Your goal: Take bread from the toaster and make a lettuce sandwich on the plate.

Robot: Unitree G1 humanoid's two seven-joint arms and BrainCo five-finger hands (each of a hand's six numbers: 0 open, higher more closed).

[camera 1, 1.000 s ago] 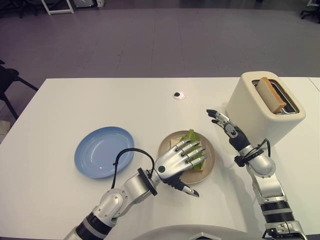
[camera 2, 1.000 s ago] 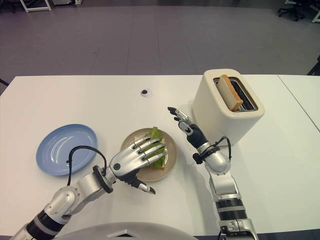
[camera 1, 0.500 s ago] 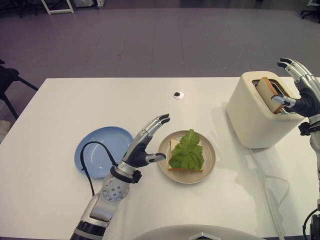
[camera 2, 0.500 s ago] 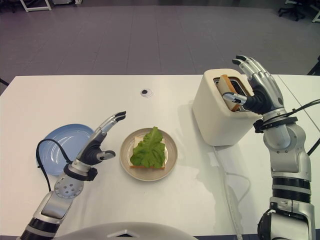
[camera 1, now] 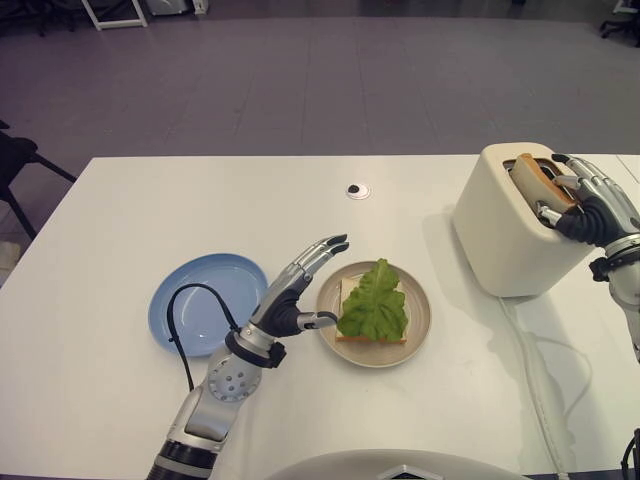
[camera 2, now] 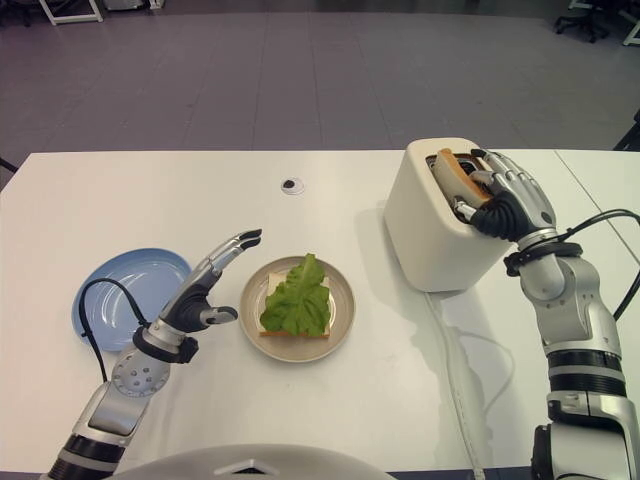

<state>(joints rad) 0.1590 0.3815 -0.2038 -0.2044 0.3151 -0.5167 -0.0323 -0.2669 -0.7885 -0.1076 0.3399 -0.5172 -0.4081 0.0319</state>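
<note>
1. Right robot hand (camera 1: pixel 590 208), left eye view: fingers curled around the bread slice (camera 1: pixel 533 178), which stands in the toaster (camera 1: pixel 500 245) slot at the right of the worktop (camera 1: pixel 130 200).
2. Same view: left robot hand (camera 1: pixel 290 300) is spread and holds nothing. It is raised between the blue plate (camera 1: pixel 195 290) and the plate (camera 1: pixel 421 320), thumb tip near the plate's rim.
3. Same view: the plate carries a lower slice (camera 1: pixel 347 290) with lettuce (camera 1: pixel 375 300) on top.
4. Right eye view: right robot hand pinches the bread slice from the right. The slice is tilted, its top above the slot.
5. Same view: left robot hand has its fingers apart, just left of the plate. Lettuce covers most of the lower slice. A small round disc (camera 2: pixel 291 184) lies on the worktop behind the plate.
</note>
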